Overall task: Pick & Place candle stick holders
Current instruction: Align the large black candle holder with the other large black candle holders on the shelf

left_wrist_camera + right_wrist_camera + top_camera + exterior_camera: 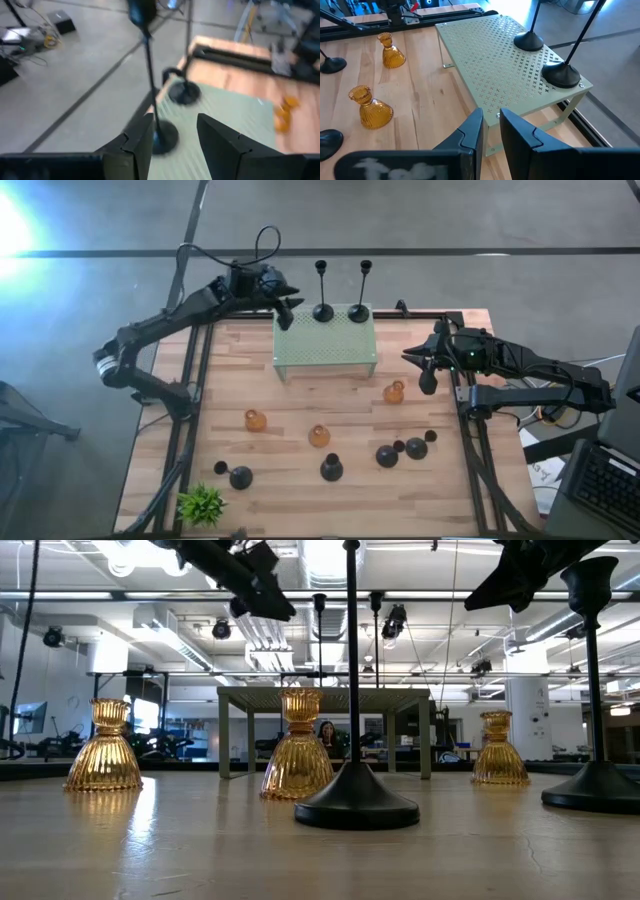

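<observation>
Two tall thin black candle stick holders [323, 310] [359, 310] stand on their round bases on the far edge of the mint-green perforated stand [325, 348]. My left gripper [291, 307] is open just left of them. In its wrist view the nearer holder's base [165, 137] lies just ahead of the open fingers, untouched as far as I can see. Three amber glass holders [256, 420] [319, 436] [394, 392] and several black holders [331, 468] [387, 455] stand on the table. My right gripper [426, 362] waits empty at the stand's right, its fingers [479, 125] a narrow gap apart.
A small leafy green plant [201, 503] sits at the near left corner. The black holders [240, 476] [417, 447] line the near part of the table. Bare wood lies between the stand and the amber holders. Black frame rails [190, 380] run along both table sides.
</observation>
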`<action>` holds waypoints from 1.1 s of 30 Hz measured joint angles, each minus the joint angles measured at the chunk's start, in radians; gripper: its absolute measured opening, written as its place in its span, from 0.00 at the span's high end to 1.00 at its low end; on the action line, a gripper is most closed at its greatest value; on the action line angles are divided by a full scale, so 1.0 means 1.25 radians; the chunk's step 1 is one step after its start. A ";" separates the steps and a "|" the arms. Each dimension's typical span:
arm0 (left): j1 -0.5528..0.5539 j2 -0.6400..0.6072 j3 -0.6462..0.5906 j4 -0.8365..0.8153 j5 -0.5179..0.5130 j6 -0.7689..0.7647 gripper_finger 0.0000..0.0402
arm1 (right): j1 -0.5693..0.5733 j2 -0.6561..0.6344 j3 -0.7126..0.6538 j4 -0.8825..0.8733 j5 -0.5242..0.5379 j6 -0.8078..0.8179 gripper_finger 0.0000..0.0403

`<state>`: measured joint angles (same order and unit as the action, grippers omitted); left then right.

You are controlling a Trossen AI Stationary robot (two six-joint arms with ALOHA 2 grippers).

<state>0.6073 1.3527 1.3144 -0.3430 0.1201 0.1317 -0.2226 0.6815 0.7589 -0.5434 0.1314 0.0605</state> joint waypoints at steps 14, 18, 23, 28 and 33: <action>-0.085 -0.211 -0.006 -0.378 0.159 -0.032 0.62 | 0.000 0.000 0.000 0.000 0.000 0.015 0.86; -0.168 -0.246 -0.008 -0.460 0.167 -0.104 0.62 | 0.000 0.000 0.000 0.001 0.000 0.015 0.86; -0.312 -0.259 -0.009 -0.595 0.158 -0.192 0.62 | 0.000 0.000 0.000 0.001 0.000 0.022 0.86; -0.486 -0.260 -0.024 -0.676 0.141 -0.311 0.62 | 0.000 0.000 0.000 0.001 0.000 0.028 0.86; -0.654 -0.263 -0.077 -0.678 0.099 -0.470 0.62 | 0.000 0.000 0.000 0.001 0.000 0.035 0.86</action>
<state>-0.2096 1.0241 1.2186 -1.1912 0.2444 -0.4561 -0.2226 0.6815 0.7589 -0.5423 0.1316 0.1045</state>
